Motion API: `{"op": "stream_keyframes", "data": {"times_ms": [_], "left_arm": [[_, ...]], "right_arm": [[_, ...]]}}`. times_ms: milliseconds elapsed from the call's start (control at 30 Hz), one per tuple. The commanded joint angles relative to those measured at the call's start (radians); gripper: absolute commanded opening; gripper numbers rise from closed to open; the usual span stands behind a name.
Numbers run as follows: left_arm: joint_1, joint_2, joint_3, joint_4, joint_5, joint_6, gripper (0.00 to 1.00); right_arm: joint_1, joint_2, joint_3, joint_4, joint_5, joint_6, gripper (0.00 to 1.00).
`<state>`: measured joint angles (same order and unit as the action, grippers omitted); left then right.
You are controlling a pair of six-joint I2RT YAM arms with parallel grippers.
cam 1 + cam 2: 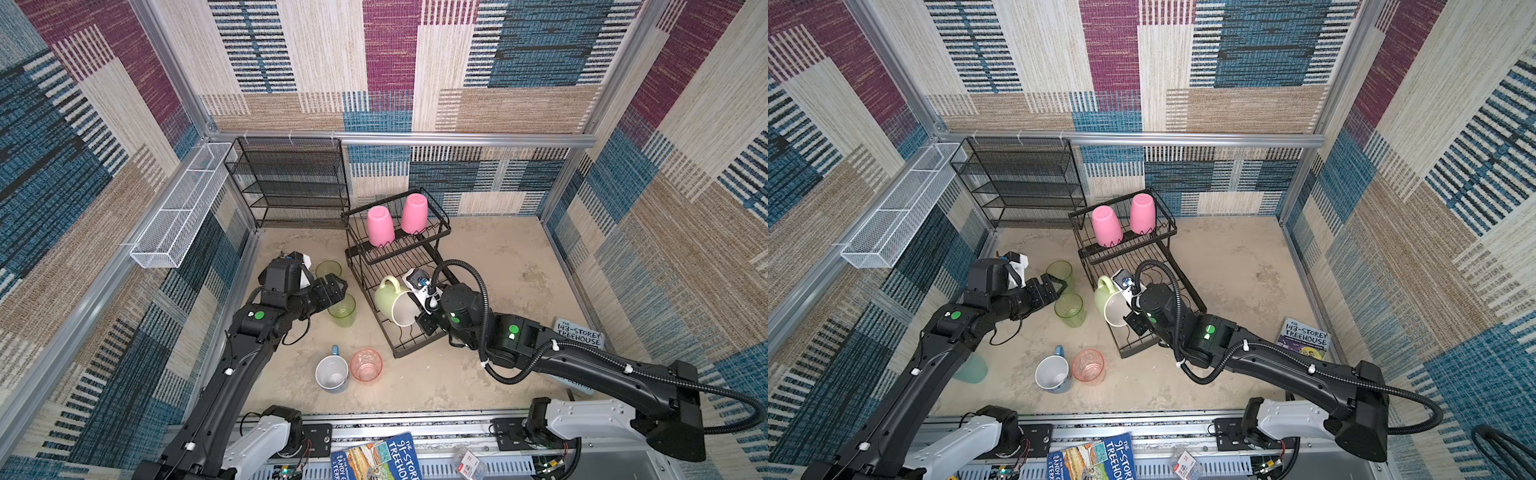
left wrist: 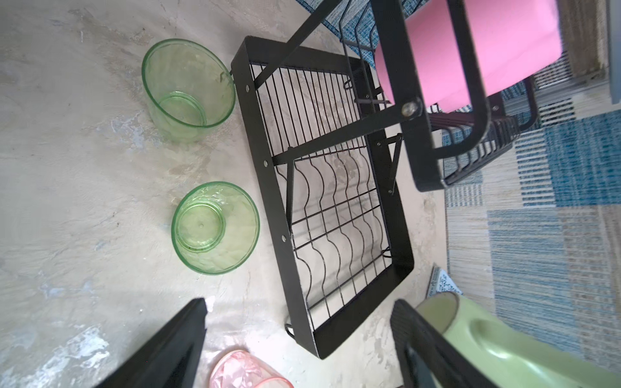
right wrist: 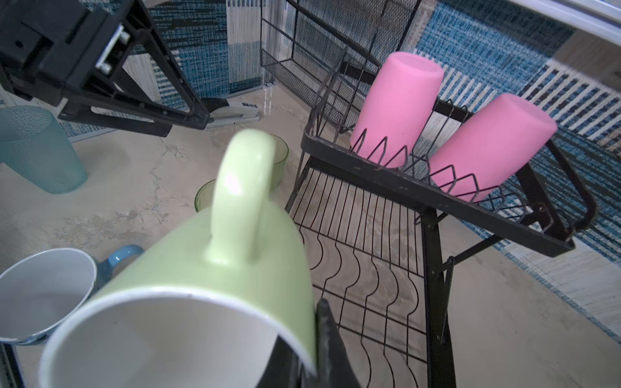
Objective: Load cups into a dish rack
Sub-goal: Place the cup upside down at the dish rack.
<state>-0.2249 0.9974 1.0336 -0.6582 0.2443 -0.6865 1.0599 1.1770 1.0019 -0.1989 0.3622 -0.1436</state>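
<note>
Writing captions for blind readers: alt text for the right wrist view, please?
The right gripper pinches the rim of a pale-green mug, tipped sideways, close to the black dish rack. Two pink tumblers stand upside down in its upper basket.

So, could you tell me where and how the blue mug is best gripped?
Probably the rim wall, from above, one finger inside: the blue mug stands upright, mouth open. Take the side away from the clear-pink tumbler close beside it.
</note>
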Motion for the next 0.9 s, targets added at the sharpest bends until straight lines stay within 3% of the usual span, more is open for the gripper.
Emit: {"op": "stream_keyframes", "data": {"times_ms": [0, 400, 867], "left_arm": [[0.001, -0.009, 0.041, -0.07, -0.013, -0.048, 0.9], [0.032, 0.107, 0.298, -0.395, -0.121, -0.074, 0.9], [0.054, 0.151, 0.378, -0.484, -0.114, -0.236, 0.87]], "right_arm": [[0.001, -0.009, -0.038, 0.267, -0.039, -0.057, 0.0], [0.002, 0.074, -0.176, 0.629, -0.148, -0.146, 0.0], [0.026, 0.292, -0.103, 0.719, -0.084, -0.291, 0.0]]}}
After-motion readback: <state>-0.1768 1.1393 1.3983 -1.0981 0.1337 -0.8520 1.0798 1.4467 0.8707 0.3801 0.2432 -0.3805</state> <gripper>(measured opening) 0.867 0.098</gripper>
